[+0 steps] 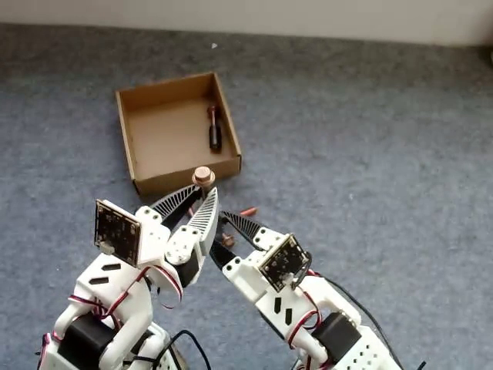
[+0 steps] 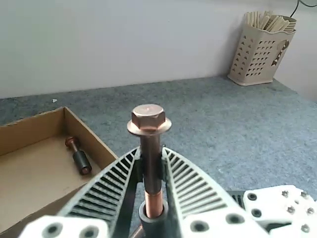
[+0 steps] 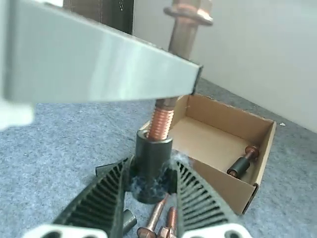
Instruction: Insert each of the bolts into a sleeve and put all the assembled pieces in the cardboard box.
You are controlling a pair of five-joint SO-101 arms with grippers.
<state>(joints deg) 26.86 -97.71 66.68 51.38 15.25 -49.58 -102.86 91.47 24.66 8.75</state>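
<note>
Left arm: left jaws closed on the shank of a copper bolt (image 2: 150, 124), flanged head up, shaft about upright. They sit just in front of the near wall of the cardboard box (image 1: 181, 176).

Right arm: right jaws closed round a black sleeve (image 3: 154, 153), bore facing up, directly under the bolt. The threaded end is at the mouth of the sleeve; I cannot tell how deep it sits.

Step in hand, my reading: seating bolt into sleeve. To do it well I would hold the sleeve fixed and bring the bolt straight down its axis, checking tilt from both wrist views. The threads may catch on the rim, so go slowly and avoid side load. Release the left jaws only once the threaded end sits in the sleeve.

Surroundings, left to right:
- Box: one assembled piece (image 1: 214, 129) lies against its right wall. The floor beside it is free.
- Grey counter (image 1: 370, 154) under the jaws: loose bolts (image 3: 158, 218) and spare sleeves (image 3: 128, 218), close together. Descending too low risks knocking them.
- Beige perforated holder (image 2: 261, 47) of sticks, well apart, no obstruction.
</note>
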